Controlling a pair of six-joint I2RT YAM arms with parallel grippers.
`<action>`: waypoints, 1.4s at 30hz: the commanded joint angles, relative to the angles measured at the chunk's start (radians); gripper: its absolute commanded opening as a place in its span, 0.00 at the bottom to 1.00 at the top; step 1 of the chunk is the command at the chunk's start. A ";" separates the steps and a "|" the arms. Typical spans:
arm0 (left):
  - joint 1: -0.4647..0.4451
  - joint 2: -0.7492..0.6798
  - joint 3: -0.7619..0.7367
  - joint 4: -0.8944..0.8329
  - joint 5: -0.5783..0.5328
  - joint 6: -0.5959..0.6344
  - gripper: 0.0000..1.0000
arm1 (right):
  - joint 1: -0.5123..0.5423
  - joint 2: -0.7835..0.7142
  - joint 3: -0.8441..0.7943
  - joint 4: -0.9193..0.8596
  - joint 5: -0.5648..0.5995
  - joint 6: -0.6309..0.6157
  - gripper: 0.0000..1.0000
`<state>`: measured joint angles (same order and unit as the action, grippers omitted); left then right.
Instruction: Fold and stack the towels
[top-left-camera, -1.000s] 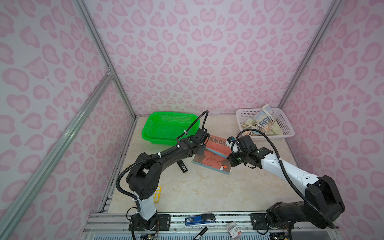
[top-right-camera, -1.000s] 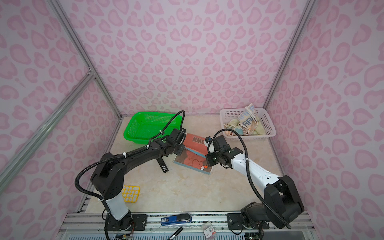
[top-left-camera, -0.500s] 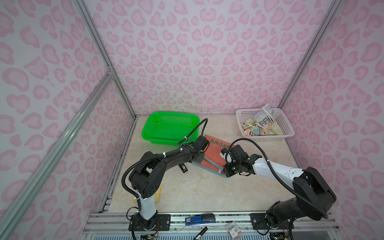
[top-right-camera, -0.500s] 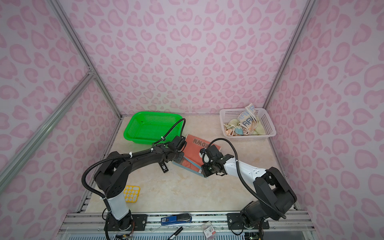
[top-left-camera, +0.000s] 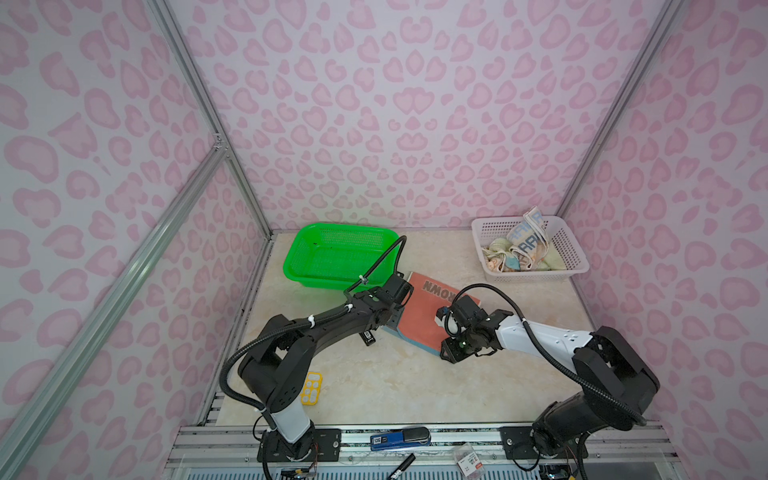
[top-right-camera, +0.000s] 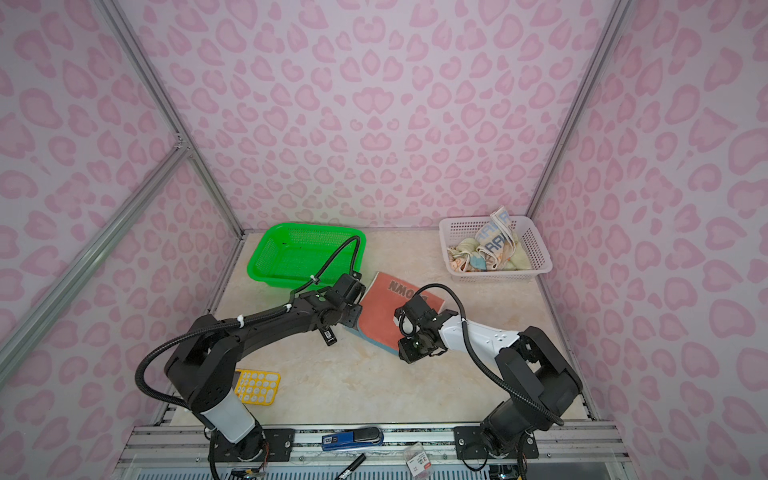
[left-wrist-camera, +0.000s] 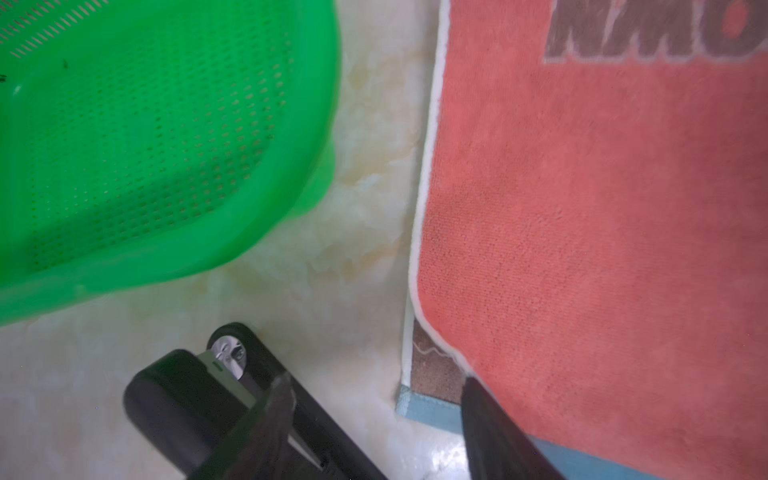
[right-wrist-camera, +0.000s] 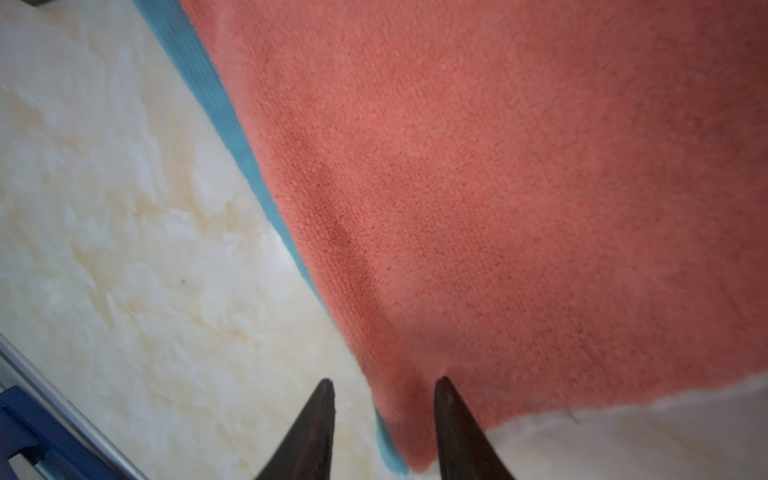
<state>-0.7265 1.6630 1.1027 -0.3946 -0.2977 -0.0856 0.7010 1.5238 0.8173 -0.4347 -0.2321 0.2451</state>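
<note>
Both arms are reaching low at the rust-red towel (top-left-camera: 417, 322), left hand (left-wrist-camera: 376, 378) and right hand (right-wrist-camera: 382, 380) spread; the white basket (top-left-camera: 565, 245) is holding crumpled towels (top-left-camera: 528, 247).

The light is soft and even, it falls from above, and the pink walls (top-left-camera: 415, 104) look a little violet, darker toward the corners of both top views. Shadows on the marble table (top-left-camera: 374, 386) are weak. In the left wrist view the green basket (left-wrist-camera: 145, 145) is smeared by blur; in the right wrist view the dark fingertips (right-wrist-camera: 316, 424) and the rust-red towel (right-wrist-camera: 498, 187) are out of focus
</note>
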 joint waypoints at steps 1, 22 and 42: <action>0.000 -0.065 -0.013 0.022 -0.010 -0.017 0.98 | -0.008 -0.035 0.016 -0.039 0.019 0.007 0.44; -0.003 0.058 0.133 0.098 0.182 -0.006 0.98 | -0.410 -0.012 0.026 0.248 0.218 0.224 0.48; -0.003 0.085 0.164 0.070 0.171 0.036 0.98 | -0.431 0.256 0.074 0.370 0.190 0.252 0.24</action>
<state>-0.7288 1.7336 1.2434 -0.3229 -0.1234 -0.0719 0.2684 1.7557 0.9138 0.0078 -0.0261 0.4767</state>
